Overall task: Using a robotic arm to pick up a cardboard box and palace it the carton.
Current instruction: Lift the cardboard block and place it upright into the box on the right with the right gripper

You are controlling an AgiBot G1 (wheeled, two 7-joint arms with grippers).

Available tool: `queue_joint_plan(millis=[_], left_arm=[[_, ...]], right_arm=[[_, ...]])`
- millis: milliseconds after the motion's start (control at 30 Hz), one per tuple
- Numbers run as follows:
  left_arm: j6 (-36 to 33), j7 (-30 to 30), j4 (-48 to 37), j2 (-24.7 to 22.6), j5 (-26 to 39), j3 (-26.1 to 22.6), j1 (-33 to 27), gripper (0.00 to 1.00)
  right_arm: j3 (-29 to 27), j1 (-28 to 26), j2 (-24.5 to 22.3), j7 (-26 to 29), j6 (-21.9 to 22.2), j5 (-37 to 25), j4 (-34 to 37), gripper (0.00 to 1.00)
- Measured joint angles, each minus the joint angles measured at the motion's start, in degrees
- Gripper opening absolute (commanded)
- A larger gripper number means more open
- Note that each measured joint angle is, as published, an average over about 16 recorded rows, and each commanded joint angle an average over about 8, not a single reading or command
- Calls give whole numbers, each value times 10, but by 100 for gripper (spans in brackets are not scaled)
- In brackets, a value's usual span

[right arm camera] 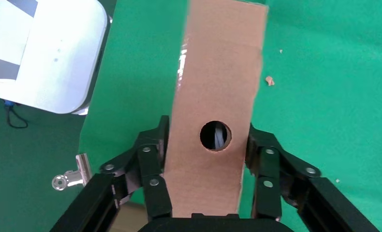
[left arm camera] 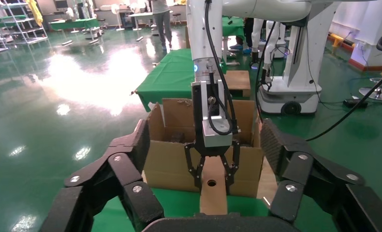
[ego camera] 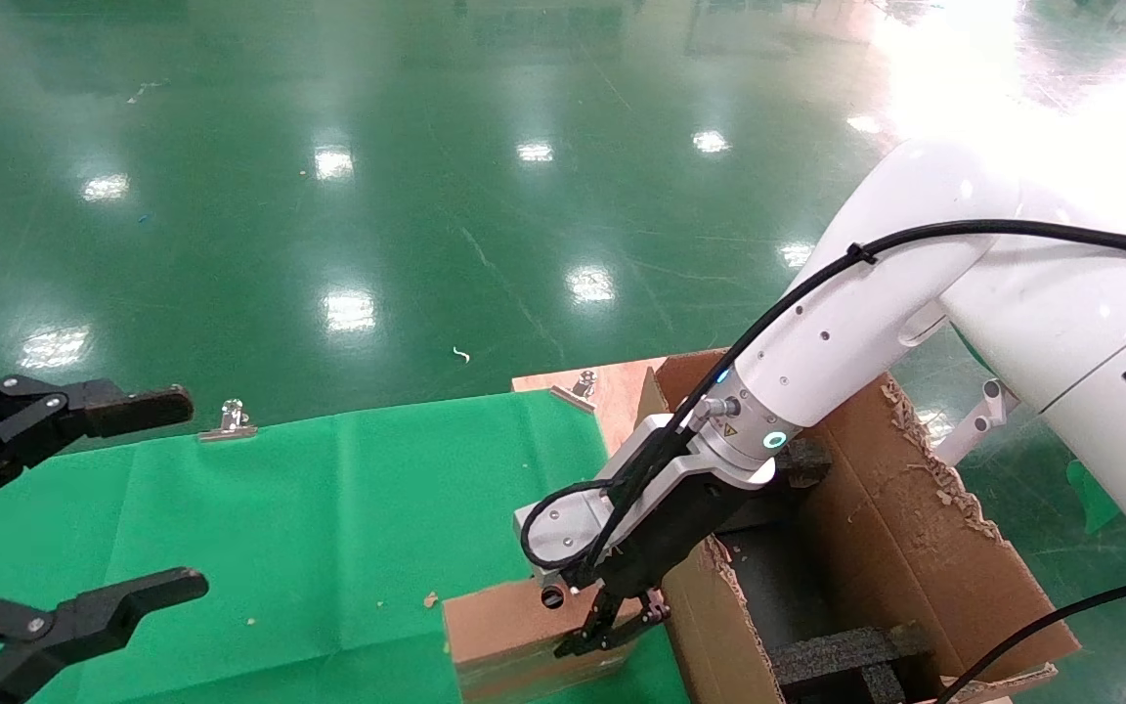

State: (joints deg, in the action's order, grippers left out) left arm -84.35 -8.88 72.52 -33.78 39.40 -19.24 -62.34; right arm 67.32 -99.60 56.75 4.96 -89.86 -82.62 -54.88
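You had the robotic arm [ego camera: 876, 323] reaching down over the table's green cloth [ego camera: 348, 518], its right gripper [ego camera: 612, 621] closing on the narrow sides of the cardboard box [ego camera: 504, 636], fingers [right arm camera: 150, 164] on either side of the round hole. The box stood on the cloth just beside the carton [ego camera: 905, 528], which sat at the table's edge. Your left gripper [ego camera: 55, 508] hung spread open over the cloth's far side. Glossy green floor [ego camera: 426, 196] mirrored the ceiling lights all around.
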Motion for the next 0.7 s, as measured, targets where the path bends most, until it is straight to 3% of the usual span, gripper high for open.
queue_joint_plan(millis=[400, 700], left_arm=[[0, 0, 0, 0, 0, 0, 0, 100], [0, 0, 0, 0, 0, 0, 0, 100]], right_arm=[[4, -6, -3, -1, -2, 5, 7, 0], [21, -66, -13, -21, -10, 40, 49, 0]])
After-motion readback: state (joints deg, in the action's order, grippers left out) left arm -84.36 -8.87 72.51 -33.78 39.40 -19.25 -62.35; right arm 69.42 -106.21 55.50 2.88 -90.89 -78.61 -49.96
